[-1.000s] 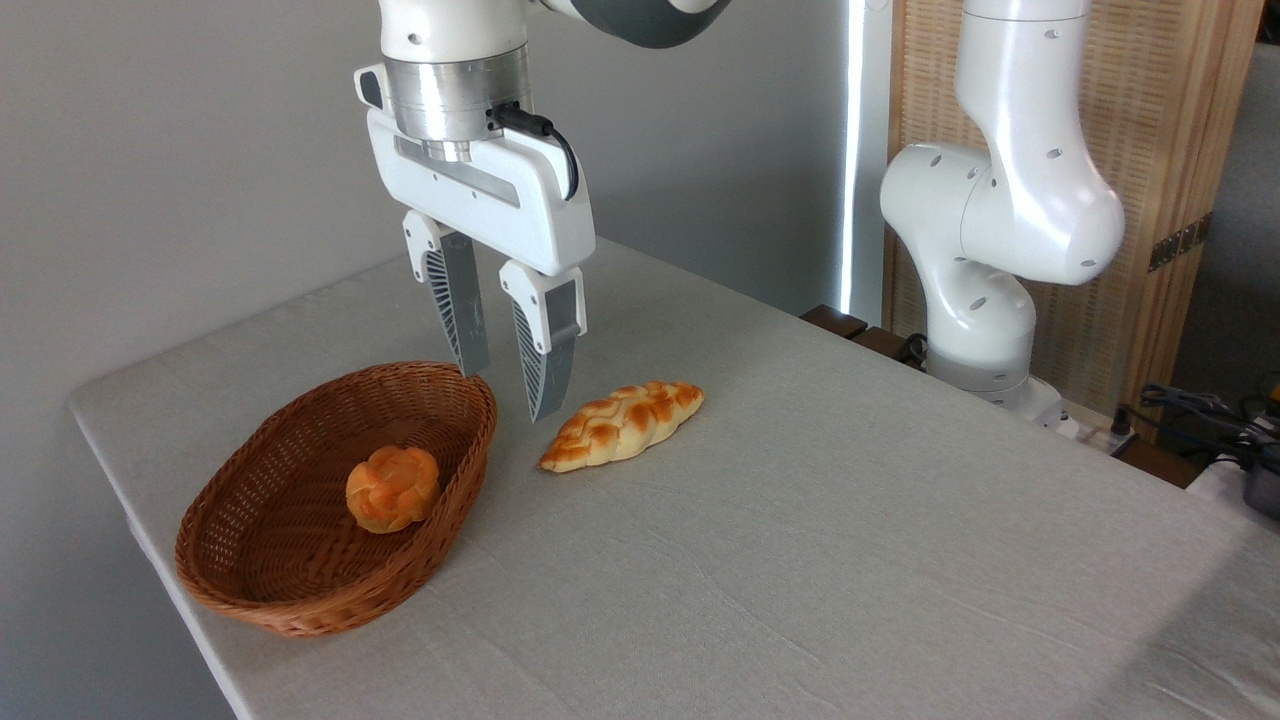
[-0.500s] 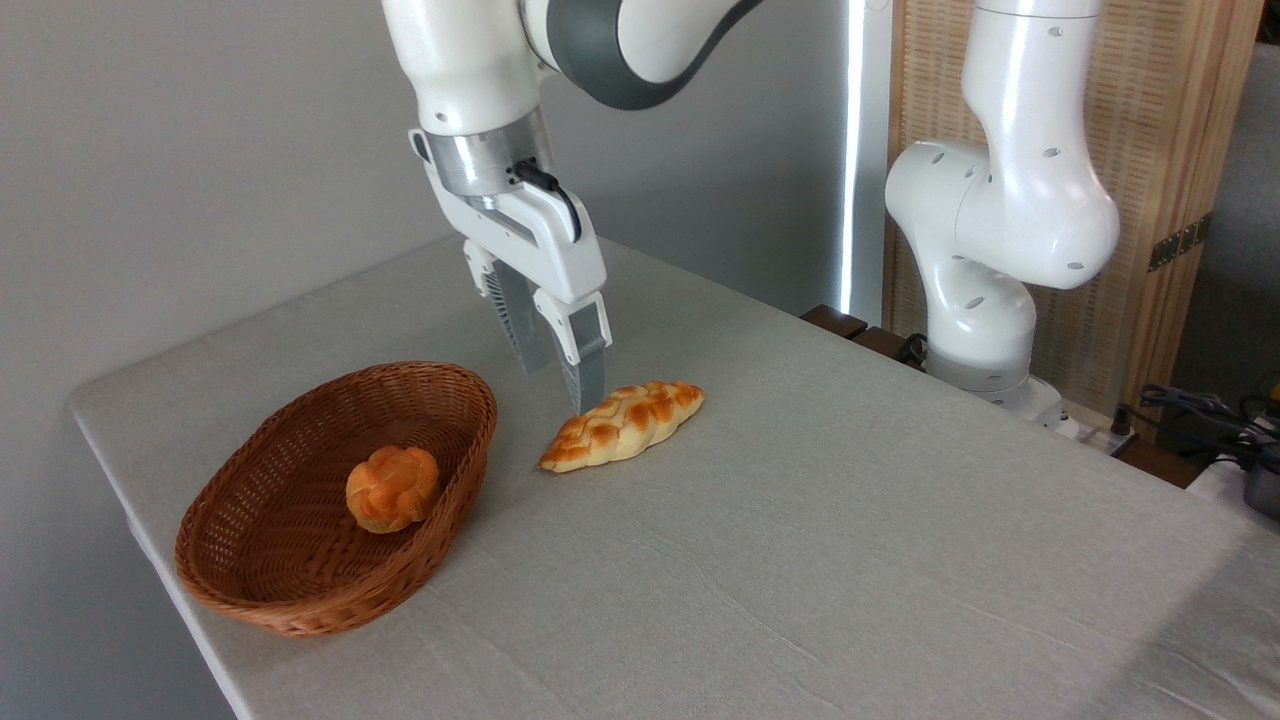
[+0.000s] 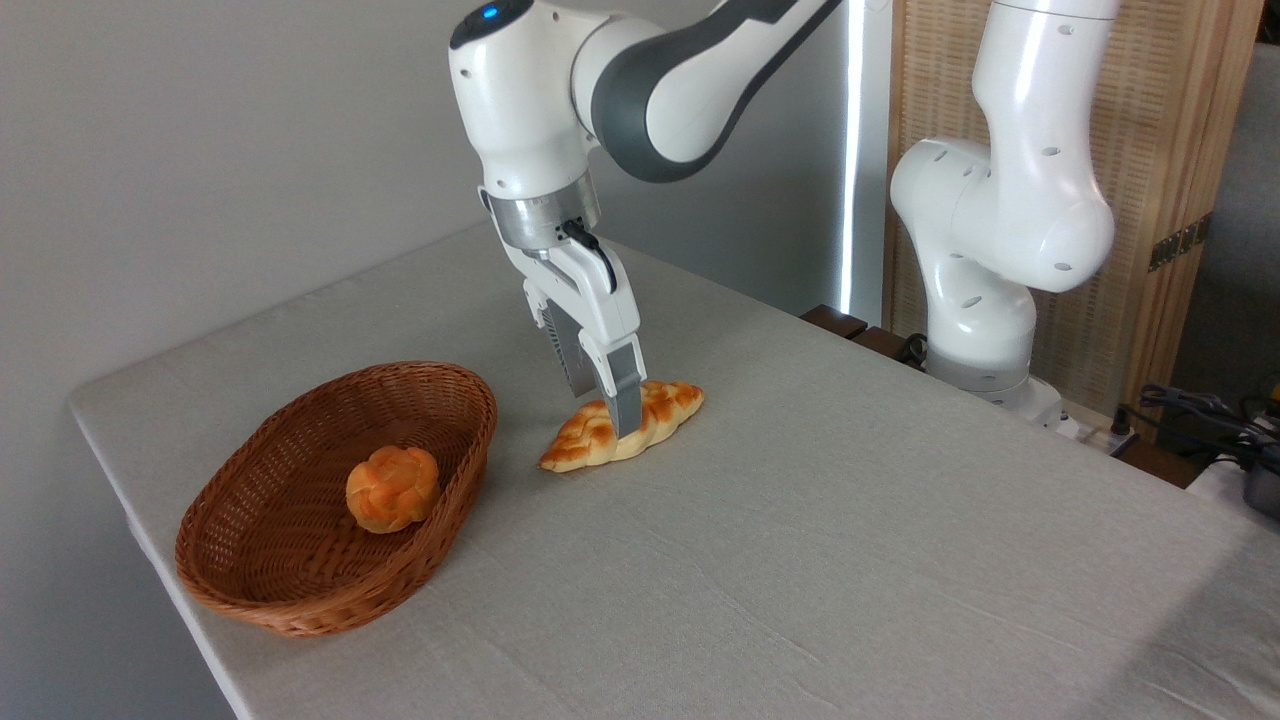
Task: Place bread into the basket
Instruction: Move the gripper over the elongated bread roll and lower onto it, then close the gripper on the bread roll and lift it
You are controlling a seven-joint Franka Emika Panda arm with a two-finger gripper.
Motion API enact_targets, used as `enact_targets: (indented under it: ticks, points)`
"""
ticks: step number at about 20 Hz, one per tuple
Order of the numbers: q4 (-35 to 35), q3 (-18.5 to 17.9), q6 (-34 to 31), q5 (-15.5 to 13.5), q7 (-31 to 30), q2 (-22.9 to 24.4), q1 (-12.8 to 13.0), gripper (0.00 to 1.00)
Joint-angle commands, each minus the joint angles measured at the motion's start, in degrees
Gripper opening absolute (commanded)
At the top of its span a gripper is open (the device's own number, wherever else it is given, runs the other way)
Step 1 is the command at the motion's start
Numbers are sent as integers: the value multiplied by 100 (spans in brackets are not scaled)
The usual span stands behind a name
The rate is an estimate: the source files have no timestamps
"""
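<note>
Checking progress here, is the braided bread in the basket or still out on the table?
Out. The bread lies on the table right of the basket, gripper straddling it.

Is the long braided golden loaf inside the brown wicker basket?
No, the loaf lies on the table beside the basket.

Arm bent low, gripper (image 3: 612,408) pointing down, fingers spread

soft, even daylight fills a sharp, well-exposed picture. a bright vertical strip of light (image 3: 853,150) glows overexposed at the back, between the grey wall and a wooden screen. the table (image 3: 800,560) shows only faint shadows beside the basket (image 3: 300,590) and bread (image 3: 585,445). the lower right corner is darker.
</note>
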State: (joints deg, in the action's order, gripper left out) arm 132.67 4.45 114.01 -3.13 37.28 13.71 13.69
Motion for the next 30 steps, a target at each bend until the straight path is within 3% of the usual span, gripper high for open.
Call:
enact_targets:
  ticks: [1, 5, 6, 8, 9, 22, 27, 30]
  points:
    - [163, -67, 227, -83, 139, -18, 81, 100]
    - [163, -67, 253, -48, 139, -158, 81, 99]
    - [163, -67, 253, -30, 139, -167, 81, 84]
    - [154, -67, 253, -39, 156, -194, 81, 41]
    - [154, -67, 253, -56, 165, -211, 81, 36]
    - [67, -75, 175, -83, 148, -168, 72, 37]
    - [-784, -181, -457, -109, 121, -88, 55, 38]
    - [-1285, -242, -511, -451, 17, -123, 20, 38]
